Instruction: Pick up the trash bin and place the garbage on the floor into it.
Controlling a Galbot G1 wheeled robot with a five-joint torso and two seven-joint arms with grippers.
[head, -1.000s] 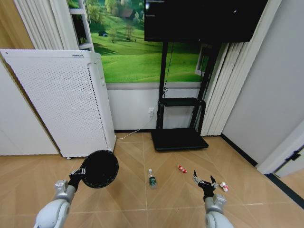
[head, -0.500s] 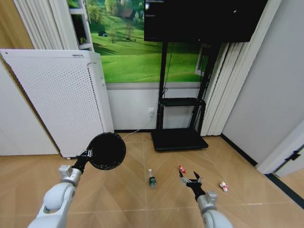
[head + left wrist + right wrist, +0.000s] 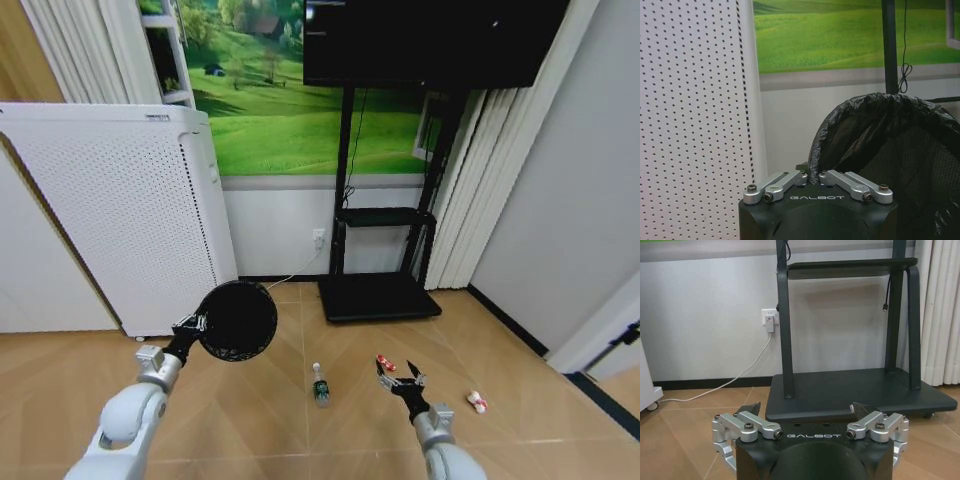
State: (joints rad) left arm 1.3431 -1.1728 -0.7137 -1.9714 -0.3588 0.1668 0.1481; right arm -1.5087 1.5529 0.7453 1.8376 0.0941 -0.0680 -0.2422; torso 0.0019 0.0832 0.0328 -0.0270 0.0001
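So the left claw (image 3: 192, 327) is pinching the rim of the trash bin (image 3: 238, 321) and holding it up off the floor (image 3: 300, 420), tipped so the bag-lined mouth faces back toward the robot — looks like it's carried that way so stuff can be dropped straight in. In the left wrist view the fingers are clamped on the bag edge (image 3: 815, 170). The right claw (image 3: 400, 377) is spread wide and well above the floor, overlapping the red wrapper (image 3: 383, 362) only in the head view — probably lining up for a grab. The bottle (image 3: 319, 385) lies on the floor between the two arms, and the white-and-red piece (image 3: 476, 403) sits off to the right, near the right claw but apart from it.
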